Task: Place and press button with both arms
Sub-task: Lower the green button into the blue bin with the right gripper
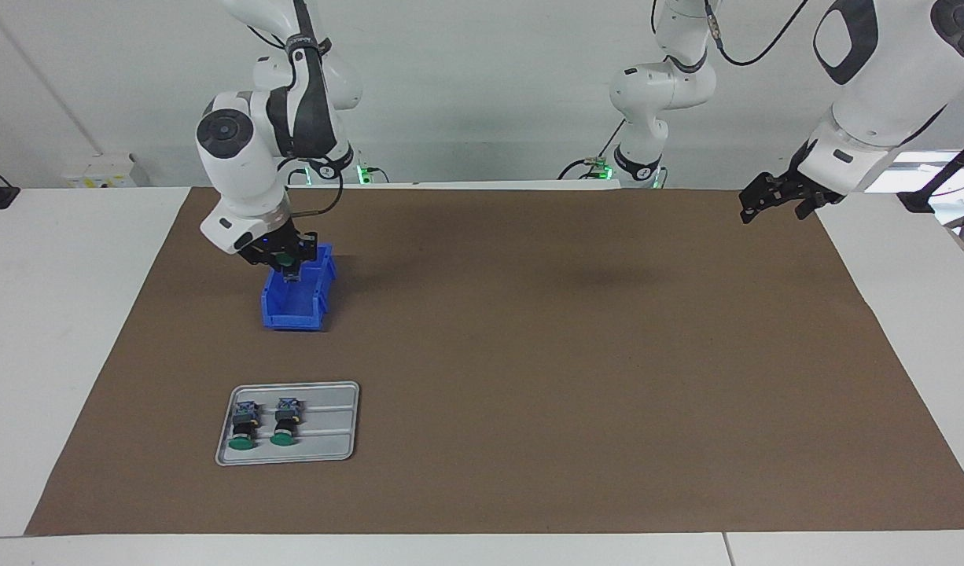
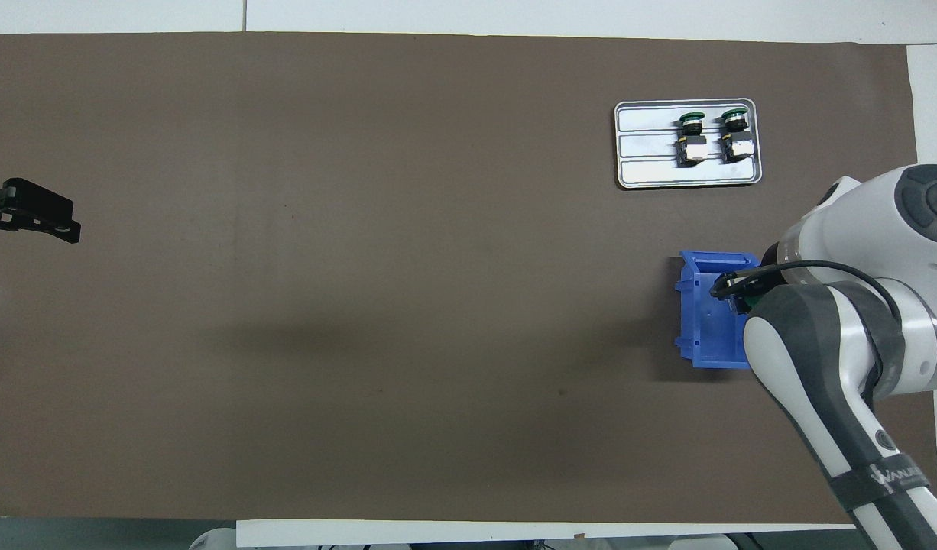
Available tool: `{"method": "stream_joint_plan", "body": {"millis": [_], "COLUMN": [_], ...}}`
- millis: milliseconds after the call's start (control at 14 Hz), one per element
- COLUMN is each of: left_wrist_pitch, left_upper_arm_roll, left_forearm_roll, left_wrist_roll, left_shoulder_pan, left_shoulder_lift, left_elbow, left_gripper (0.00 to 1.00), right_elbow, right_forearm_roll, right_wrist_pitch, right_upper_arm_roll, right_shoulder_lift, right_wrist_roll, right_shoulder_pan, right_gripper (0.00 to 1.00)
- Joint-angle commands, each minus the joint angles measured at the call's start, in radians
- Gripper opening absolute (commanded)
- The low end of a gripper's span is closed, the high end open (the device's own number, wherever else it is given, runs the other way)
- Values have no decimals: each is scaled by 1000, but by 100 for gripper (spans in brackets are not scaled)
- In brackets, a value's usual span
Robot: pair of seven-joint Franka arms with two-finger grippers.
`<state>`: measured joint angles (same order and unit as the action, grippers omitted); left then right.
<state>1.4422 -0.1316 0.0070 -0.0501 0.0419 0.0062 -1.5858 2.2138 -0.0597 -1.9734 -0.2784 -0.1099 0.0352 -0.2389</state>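
- Two buttons [image 1: 241, 428] lie side by side in the grey tray [image 1: 332, 440], caps pointing away from the robots.
- Right gripper [image 1: 292, 265] hangs over the blue bin [image 1: 297, 303], pinched on a third button [image 1: 290, 259].
- Left gripper [image 1: 773, 200] waits, fingers spread, at the mat's [image 1: 568, 354] side edge.

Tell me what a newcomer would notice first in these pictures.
The right gripper stands out first, shut on a green-capped button over the blue bin at the right arm's end of the table. Farther from the robots, a grey tray holds two more buttons. The left gripper waits open at its own end.
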Motion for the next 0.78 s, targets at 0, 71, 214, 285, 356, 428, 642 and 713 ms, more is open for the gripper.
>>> {"method": "stream_joint_plan", "body": {"millis": [0, 71, 214, 285, 356, 428, 642, 713], "left_wrist_pitch": [23, 24, 23, 23, 24, 23, 23, 24], "left_upper_arm_roll": [7, 9, 9, 9, 9, 9, 9, 7], "left_forearm_roll": [-7, -7, -7, -7, -7, -7, -7, -7], "left_wrist_roll": [4, 4, 4, 4, 4, 4, 4, 4], "left_shoulder_pan": [-4, -4, -4, -4, -4, -4, -4, -4], "left_shoulder_lift": [-29, -29, -29, -29, -29, -29, -29, -29], "left_elbow": [-34, -34, -34, -34, -34, -34, -34, -34], "left_gripper": [100, 100, 100, 100, 100, 100, 100, 100], "right_elbow": [37, 46, 79, 90, 92, 92, 102, 115], "right_forearm_roll": [-5, -5, -5, -3, -3, -2, 9, 9], "right_wrist_pitch": [-34, -62, -125, -143, -147, -148, -156, -175], "right_upper_arm_roll": [-4, -4, -4, -4, -4, -4, -5, -7], "right_shoulder_lift": [-22, -17, -14, -14, -13, -13, -11, -10], "right_wrist_roll": [26, 26, 23, 17, 14, 12, 8, 0], "right_shoulder_pan": [-25, -25, -23, -17, -16, -13, -7, -7], "right_gripper": [18, 18, 18, 19, 19, 19, 19, 19]}}
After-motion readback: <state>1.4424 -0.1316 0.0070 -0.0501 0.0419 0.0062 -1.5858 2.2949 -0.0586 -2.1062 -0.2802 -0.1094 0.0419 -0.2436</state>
